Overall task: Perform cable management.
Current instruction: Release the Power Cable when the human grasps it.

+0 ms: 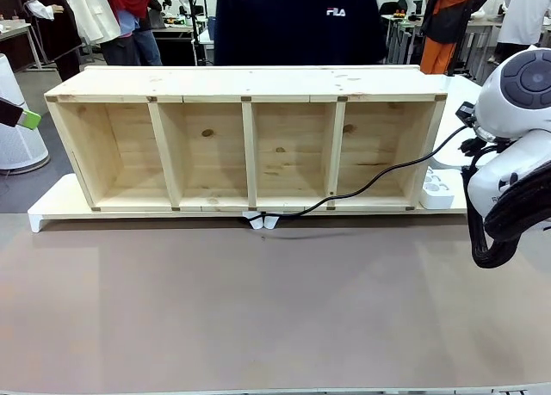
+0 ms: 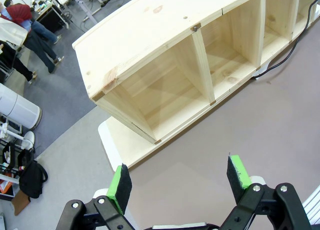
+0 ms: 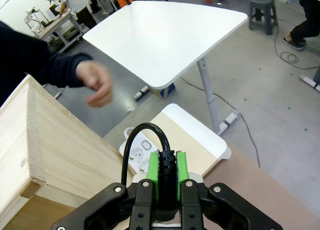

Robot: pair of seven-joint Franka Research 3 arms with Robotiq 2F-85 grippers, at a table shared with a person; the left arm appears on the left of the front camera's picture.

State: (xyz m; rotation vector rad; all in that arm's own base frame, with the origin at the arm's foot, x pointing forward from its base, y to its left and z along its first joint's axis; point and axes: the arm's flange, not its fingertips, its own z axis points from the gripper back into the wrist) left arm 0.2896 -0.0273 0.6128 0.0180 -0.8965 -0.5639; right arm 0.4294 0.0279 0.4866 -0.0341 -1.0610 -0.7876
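Note:
The thin black cable (image 1: 362,188) runs from a white clip (image 1: 258,220) at the front foot of the wooden shelf (image 1: 250,98), up and right past the fourth compartment toward my right arm (image 1: 516,111). In the right wrist view my right gripper (image 3: 167,166) is shut on the cable's plug end (image 3: 167,160), and the cord (image 3: 135,135) loops out above the pads. It hangs over a white power strip (image 3: 141,151). My left gripper (image 2: 180,177) is open with nothing in it, off the shelf's left end; one of its green pads (image 1: 30,118) shows at the picture's left edge.
The shelf lies on a white board (image 1: 52,207) with four open compartments facing me. The power strip (image 1: 437,188) sits at its right end. A person in dark clothes (image 1: 297,21) stands behind it, one hand (image 3: 100,84) raised near the shelf's corner. Brown tabletop (image 1: 275,309) spreads in front.

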